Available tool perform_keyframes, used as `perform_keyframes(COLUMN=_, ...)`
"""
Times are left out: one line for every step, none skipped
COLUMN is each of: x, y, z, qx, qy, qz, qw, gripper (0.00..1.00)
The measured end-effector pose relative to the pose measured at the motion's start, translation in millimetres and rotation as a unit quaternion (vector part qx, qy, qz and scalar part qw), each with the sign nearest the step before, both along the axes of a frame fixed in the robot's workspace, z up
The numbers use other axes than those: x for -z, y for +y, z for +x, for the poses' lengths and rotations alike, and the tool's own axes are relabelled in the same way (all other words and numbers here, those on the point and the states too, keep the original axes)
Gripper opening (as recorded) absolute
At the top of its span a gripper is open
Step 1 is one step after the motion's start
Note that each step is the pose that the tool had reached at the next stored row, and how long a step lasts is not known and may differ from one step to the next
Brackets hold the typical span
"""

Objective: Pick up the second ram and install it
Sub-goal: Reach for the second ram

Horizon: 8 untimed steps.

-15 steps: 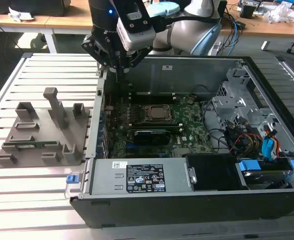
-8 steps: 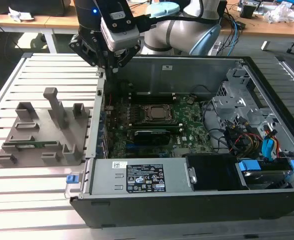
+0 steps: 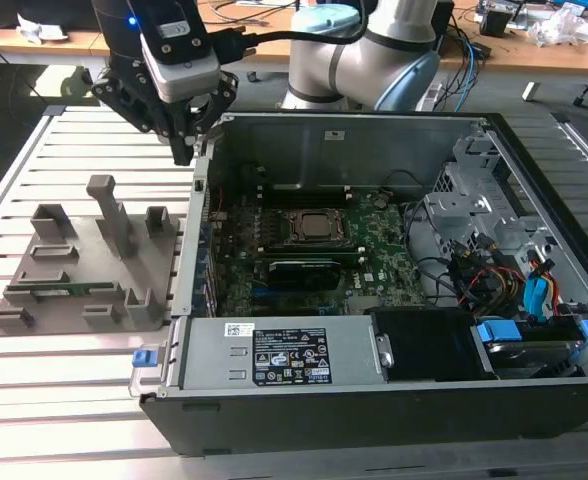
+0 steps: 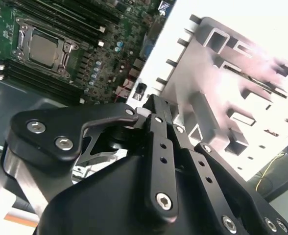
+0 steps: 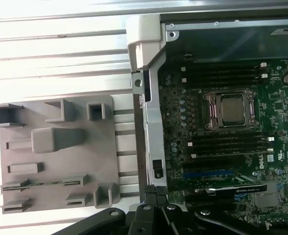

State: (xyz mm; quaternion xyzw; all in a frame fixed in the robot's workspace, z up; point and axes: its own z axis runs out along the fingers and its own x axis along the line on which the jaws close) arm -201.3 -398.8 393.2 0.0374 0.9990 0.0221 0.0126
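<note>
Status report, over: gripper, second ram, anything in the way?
Gripper shut, empty, over the computer case rim. Second ram seated in grey fixture tray, apart from gripper. Nothing covering the ram.

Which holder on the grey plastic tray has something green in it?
The long narrow slot holds a slim green circuit-board stick; the blockier holders look empty.
</note>
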Motion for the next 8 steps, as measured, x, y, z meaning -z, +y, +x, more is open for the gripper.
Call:
perform_keyframes(x=0.0, y=0.0, z=-1.8, qx=0.0, qy=0.0, qz=0.0, qw=1.0, gripper=0.11)
perform_keyframes(x=0.0, y=0.0, z=-5.8, qx=0.0, qy=0.0, qz=0.0, qw=1.0, gripper=0.11)
perform_keyframes(x=0.0, y=0.0, z=-7.8, qx=0.0, qy=0.0, qz=0.0, qw=1.0, gripper=0.11)
perform_keyframes(x=0.0, y=0.0, z=-10.5, qx=0.0, qy=0.0, qz=0.0, qw=1.0, gripper=0.11)
perform_keyframes(x=0.0, y=0.0, z=-12.5, qx=0.0, qy=0.0, qz=0.0, qw=1.0, gripper=0.11)
perform_keyframes(x=0.0, y=0.0, z=-15.4, qx=0.0, qy=0.0, qz=0.0, qw=1.0, gripper=0.11)
perform_keyframes(x=0.0, y=0.0, z=-20.8, qx=0.0, qy=0.0, qz=0.0, qw=1.0, gripper=0.11)
perform_keyframes(x=0.0, y=0.0, z=-23.9, qx=0.0, qy=0.0, qz=0.0, qw=1.0, gripper=0.11)
